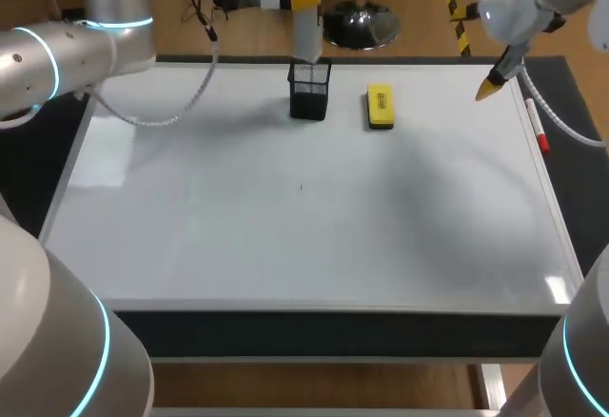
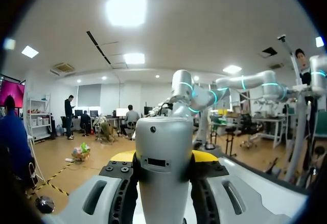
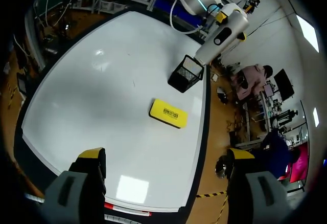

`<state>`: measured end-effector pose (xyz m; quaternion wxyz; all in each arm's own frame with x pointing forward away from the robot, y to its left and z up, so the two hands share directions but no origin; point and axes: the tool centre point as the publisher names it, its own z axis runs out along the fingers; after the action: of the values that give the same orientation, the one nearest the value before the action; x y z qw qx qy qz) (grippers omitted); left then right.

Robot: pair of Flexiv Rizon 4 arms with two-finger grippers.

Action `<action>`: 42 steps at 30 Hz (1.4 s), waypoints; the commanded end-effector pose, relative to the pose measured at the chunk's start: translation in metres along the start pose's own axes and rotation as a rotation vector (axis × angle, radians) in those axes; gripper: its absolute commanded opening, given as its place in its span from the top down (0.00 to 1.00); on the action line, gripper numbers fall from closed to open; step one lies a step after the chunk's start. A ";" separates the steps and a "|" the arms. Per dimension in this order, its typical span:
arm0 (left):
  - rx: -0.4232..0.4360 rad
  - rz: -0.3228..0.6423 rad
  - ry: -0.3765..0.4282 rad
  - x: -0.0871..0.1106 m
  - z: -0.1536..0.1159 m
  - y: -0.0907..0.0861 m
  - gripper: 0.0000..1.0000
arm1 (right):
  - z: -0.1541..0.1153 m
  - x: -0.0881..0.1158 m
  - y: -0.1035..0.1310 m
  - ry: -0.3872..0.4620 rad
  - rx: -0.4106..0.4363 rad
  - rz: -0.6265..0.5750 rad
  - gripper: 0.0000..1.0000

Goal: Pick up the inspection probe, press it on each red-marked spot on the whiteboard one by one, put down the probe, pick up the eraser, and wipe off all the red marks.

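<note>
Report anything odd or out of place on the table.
Nothing is spilled or askew. One oddity: the whiteboard shows no red marks, only a tiny dark speck near its middle. The eraser lies flat and the mesh holder stands upright.

Head camera sat high behind robot, looked down on whole worktop (image 1: 285,227) from mid-range. Left wrist camera faced nearly level, out into room; probe (image 2: 163,157) filled foreground, close to lens between own fingers (image 2: 99,196); only sliver of worktop showed. Right wrist camera hung high near worktop's right edge, looked down across it. Head and right wrist views shared worktop, eraser (image 1: 380,107), mesh holder (image 1: 309,90), probe.
</note>
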<state>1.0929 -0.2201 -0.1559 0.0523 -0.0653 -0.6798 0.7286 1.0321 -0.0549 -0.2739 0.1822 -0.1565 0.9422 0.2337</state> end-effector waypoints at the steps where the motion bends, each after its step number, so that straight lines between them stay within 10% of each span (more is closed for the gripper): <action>1: 0.017 -0.002 -0.056 0.006 0.003 0.007 1.00 | -0.001 0.000 0.000 0.003 0.002 -0.002 0.00; 42: 0.030 -0.019 -0.262 -0.019 -0.005 0.039 1.00 | -0.001 0.000 0.000 0.003 0.002 -0.002 0.00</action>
<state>1.1160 -0.2201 -0.1936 -0.0249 0.0342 -0.6721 0.7393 1.0318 -0.0551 -0.2738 0.1824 -0.1565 0.9421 0.2339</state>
